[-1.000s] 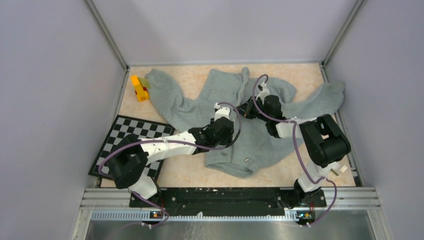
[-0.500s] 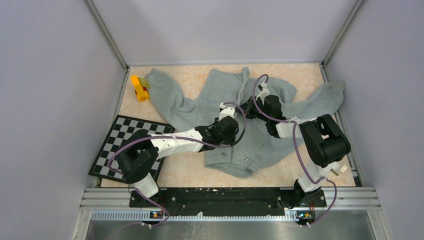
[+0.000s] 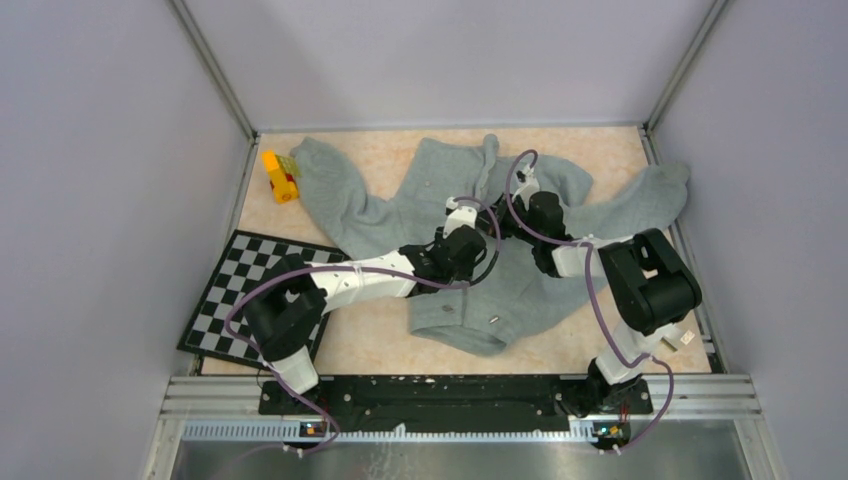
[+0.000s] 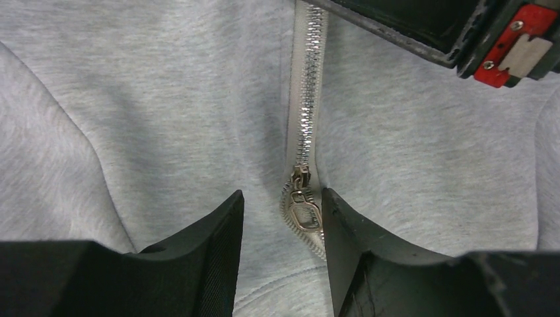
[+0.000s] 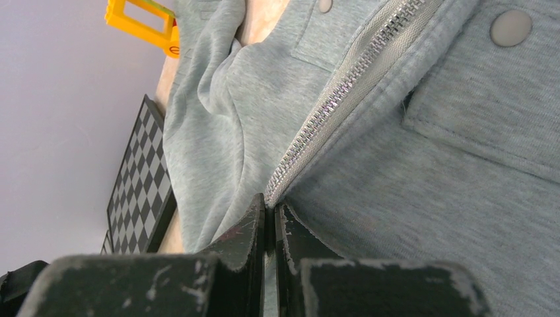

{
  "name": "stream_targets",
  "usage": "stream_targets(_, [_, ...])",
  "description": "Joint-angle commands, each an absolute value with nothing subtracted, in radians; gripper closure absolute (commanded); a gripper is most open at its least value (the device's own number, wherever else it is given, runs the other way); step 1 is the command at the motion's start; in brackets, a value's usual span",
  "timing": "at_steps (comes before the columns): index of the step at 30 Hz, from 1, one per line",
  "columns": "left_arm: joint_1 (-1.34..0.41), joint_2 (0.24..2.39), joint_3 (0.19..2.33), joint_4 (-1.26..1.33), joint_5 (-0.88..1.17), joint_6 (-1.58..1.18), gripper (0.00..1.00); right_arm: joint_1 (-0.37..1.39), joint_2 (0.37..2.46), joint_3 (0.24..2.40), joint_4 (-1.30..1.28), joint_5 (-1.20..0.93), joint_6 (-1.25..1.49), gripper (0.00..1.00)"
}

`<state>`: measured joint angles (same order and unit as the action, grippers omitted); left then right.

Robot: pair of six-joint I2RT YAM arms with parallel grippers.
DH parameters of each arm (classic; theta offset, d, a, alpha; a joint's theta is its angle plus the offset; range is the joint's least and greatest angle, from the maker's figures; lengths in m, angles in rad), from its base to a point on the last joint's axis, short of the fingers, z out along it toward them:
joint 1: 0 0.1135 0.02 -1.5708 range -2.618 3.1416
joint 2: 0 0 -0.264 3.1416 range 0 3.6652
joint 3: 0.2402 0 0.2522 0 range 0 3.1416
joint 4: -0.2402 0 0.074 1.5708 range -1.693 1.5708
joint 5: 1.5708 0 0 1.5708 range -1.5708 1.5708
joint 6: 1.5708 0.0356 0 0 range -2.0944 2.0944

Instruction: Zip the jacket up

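The grey jacket (image 3: 445,185) lies spread on the table with its collar toward the front. In the left wrist view its metal zipper (image 4: 307,112) runs up the middle, and the slider with its pull tab (image 4: 302,212) sits low on it. My left gripper (image 4: 282,201) is open, its fingers either side of the pull tab, which lies nearer the right finger (image 4: 343,231). It hangs over the jacket's centre front (image 3: 472,225). My right gripper (image 5: 271,208) is shut on the jacket's zipper edge a little farther up (image 3: 497,222).
A yellow toy (image 3: 280,176) lies at the back left by one sleeve. A black-and-white chessboard (image 3: 255,290) sits at the front left, beneath the left arm. Grey walls close in the table on three sides. A metal rail (image 3: 460,390) runs along the near edge.
My left arm has reached farther right and back over the jacket, bringing its gripper closer to the right gripper. Its jaws have narrowed slightly. The right arm has stayed put.
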<state>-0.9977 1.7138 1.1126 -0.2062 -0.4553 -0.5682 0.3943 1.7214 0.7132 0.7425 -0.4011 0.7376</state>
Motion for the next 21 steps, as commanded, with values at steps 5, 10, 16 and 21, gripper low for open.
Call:
stream_targets(5, [-0.996,1.713,1.138,-0.234,-0.482,-0.538,0.48,0.393,1.69,0.718,0.829,-0.446,0.752,1.0])
stream_targets(10, [-0.996,1.762,1.192,-0.288,-0.476,-0.534,0.56,0.394,1.689,0.718,0.825,-0.445,0.753,1.0])
stream_targets(16, [-0.995,1.755,1.181,-0.288,-0.443,-0.524,0.74,0.393,1.688,0.719,0.83,-0.448,0.754,1.0])
stream_targets(21, [-0.995,1.771,1.187,-0.3,-0.436,-0.533,0.76,0.393,1.685,0.719,0.831,-0.449,0.756,1.0])
